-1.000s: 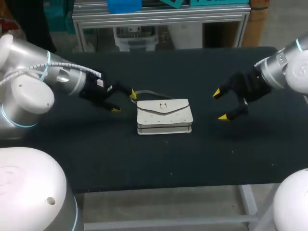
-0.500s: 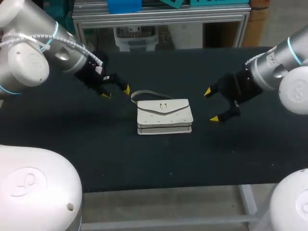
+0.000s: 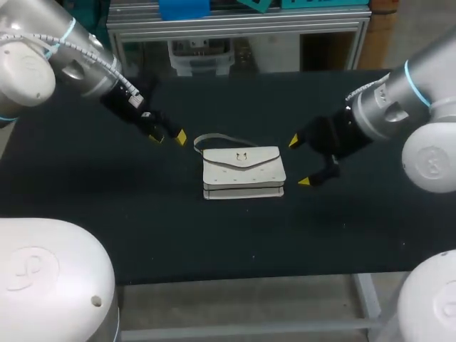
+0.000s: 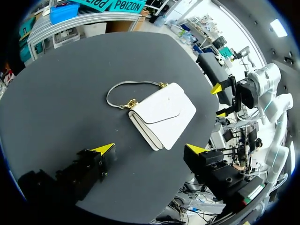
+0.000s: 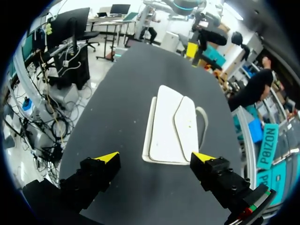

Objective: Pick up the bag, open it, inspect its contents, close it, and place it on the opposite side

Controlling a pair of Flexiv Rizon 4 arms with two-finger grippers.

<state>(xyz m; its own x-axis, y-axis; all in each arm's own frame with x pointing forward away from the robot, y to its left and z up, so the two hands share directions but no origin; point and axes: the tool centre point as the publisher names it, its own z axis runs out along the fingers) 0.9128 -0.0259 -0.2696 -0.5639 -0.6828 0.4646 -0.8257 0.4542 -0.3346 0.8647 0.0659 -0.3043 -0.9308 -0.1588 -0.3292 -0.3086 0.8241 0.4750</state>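
Observation:
A small white bag with a closed flap and a thin grey strap lies flat in the middle of the black table. My left gripper hovers open just left of the strap, apart from it. My right gripper is open, close to the bag's right end, not touching. In the left wrist view the bag lies ahead of the open left gripper, strap and gold clasp on its far side. The right wrist view shows the bag just ahead of the open right gripper.
The black tabletop surrounds the bag on all sides. Its front edge runs below the bag. My other arm's yellow tips show beyond the bag in the left wrist view, and likewise yellow tips in the right wrist view.
My right gripper has moved left, closer to the bag's right end. My left gripper has risen and shifted back and a little left, staying near the strap. The bag has not moved.

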